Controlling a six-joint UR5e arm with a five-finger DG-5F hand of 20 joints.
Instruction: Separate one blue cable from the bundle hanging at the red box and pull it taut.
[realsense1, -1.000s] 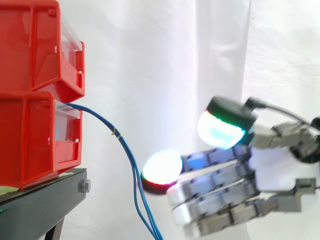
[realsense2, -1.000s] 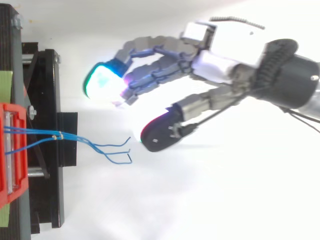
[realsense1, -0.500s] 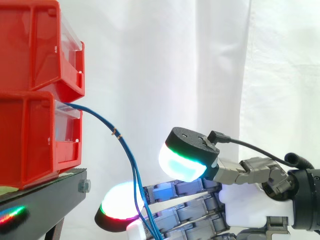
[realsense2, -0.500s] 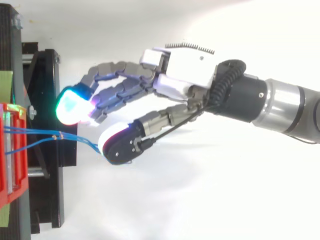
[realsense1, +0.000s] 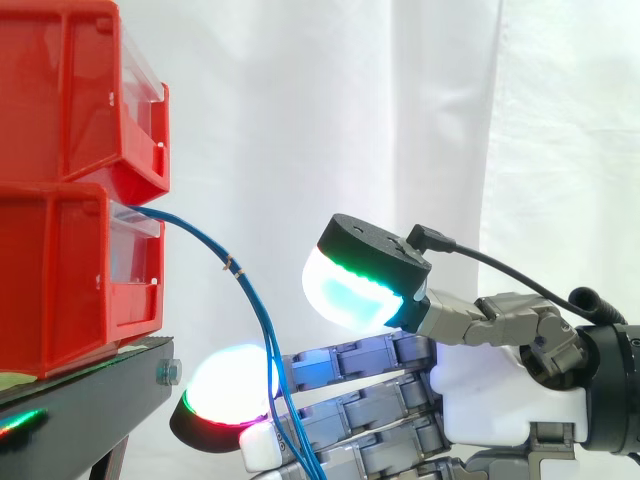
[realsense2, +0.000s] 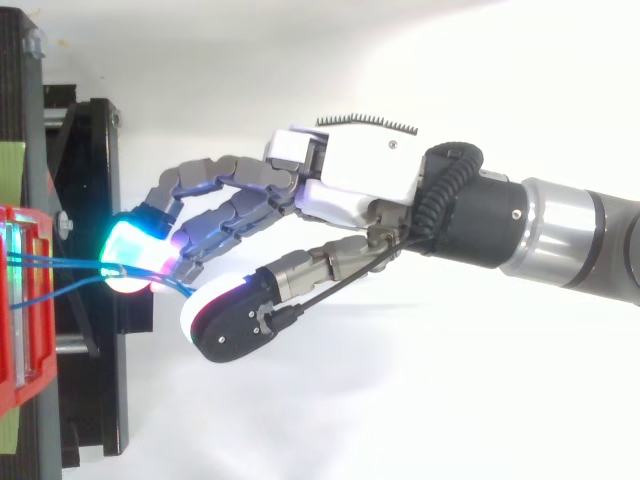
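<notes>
Blue cables (realsense1: 231, 265), thin and limp, now drape across the straight fingers (realsense1: 350, 360) of the robot hand (realsense2: 350, 185); a second ago they hung ahead. Thumb spread apart above. Glossy red box (realsense1: 70, 280) beyond the fingertips.

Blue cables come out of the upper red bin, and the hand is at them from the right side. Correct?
Not quite. The side view shows the blue cables coming out of the lower red bin, not the upper red bin. The rest holds: the hand is at them from the right side.
</notes>
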